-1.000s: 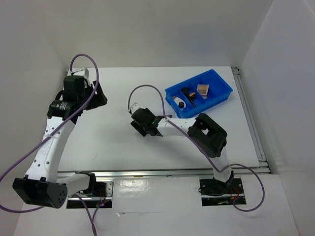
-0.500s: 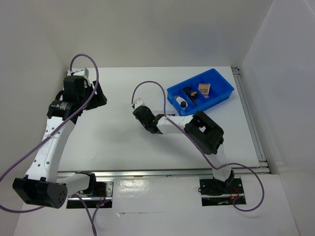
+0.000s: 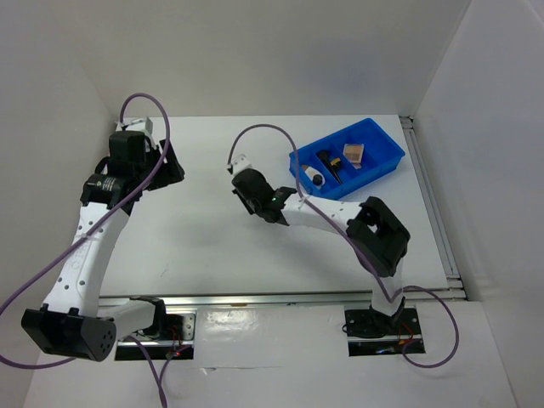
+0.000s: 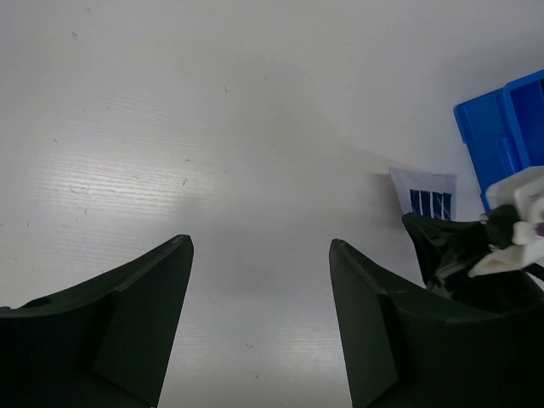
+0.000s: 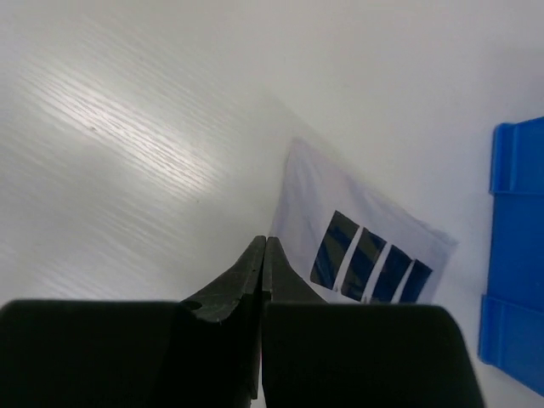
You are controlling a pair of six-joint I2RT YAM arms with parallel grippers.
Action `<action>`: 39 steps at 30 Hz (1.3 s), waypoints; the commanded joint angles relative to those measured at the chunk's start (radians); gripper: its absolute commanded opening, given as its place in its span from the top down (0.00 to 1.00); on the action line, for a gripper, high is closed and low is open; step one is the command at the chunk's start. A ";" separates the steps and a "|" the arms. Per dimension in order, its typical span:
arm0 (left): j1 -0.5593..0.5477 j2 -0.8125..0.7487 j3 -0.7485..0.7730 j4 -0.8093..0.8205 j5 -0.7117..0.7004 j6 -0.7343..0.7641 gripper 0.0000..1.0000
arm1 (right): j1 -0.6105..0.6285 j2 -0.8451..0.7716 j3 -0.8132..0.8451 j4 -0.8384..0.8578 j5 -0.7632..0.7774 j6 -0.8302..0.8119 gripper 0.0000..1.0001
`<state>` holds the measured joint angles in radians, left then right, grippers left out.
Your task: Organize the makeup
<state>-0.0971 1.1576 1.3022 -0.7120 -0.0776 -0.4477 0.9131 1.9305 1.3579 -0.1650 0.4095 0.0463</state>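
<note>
The grey strip palette [image 5: 365, 246] with its row of dark pans is held by its edge in my right gripper, off the white table, and it also shows in the left wrist view as the palette [image 4: 425, 194]. My right gripper [image 5: 266, 240] is shut, with its tips pressed together on the palette's left edge. From above, the right gripper [image 3: 248, 183] hides the palette. My left gripper [image 4: 259, 242] is open over bare table at the far left, also seen from above as the left gripper [image 3: 166, 166]. In the blue bin [image 3: 382, 140] lie a white tube [image 3: 312, 176], a black brush [image 3: 327, 163] and a tan compact [image 3: 351, 153].
The blue bin's corner [image 5: 514, 255] sits just right of the palette. White walls close in the table at the back and both sides. A metal rail [image 3: 438, 221] runs along the right edge.
My right gripper has gone from open to shut. It moved slightly toward the back of the table while its elbow swung right. The left arm has not moved.
</note>
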 commanded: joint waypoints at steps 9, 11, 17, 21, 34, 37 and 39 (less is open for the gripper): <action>-0.004 -0.035 0.019 0.009 -0.019 0.007 0.21 | 0.000 -0.266 0.121 -0.084 -0.047 0.063 1.00; -0.004 -0.035 0.019 0.009 -0.010 0.007 0.21 | -0.010 -0.307 0.150 -0.094 -0.037 0.053 1.00; -0.004 -0.035 0.019 0.019 0.001 0.007 0.21 | -0.075 -0.375 0.214 -0.116 0.017 0.020 1.00; -0.004 -0.035 0.019 0.019 0.001 0.007 0.21 | -0.121 -0.410 0.257 -0.128 0.080 0.010 1.00; -0.004 -0.035 0.019 0.028 0.021 -0.002 0.21 | -0.183 -0.492 0.277 -0.065 0.338 -0.151 1.00; -0.004 -0.035 0.019 0.028 0.021 -0.002 0.21 | -0.183 -0.518 0.277 -0.086 0.293 -0.128 1.00; -0.004 -0.035 0.019 0.028 0.030 -0.002 0.21 | -0.183 -0.527 0.286 -0.138 0.247 -0.082 1.00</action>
<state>-0.0971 1.1469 1.3022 -0.7105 -0.0696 -0.4484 0.7265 1.4696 1.5848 -0.2871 0.6888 -0.0669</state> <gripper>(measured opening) 0.786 0.008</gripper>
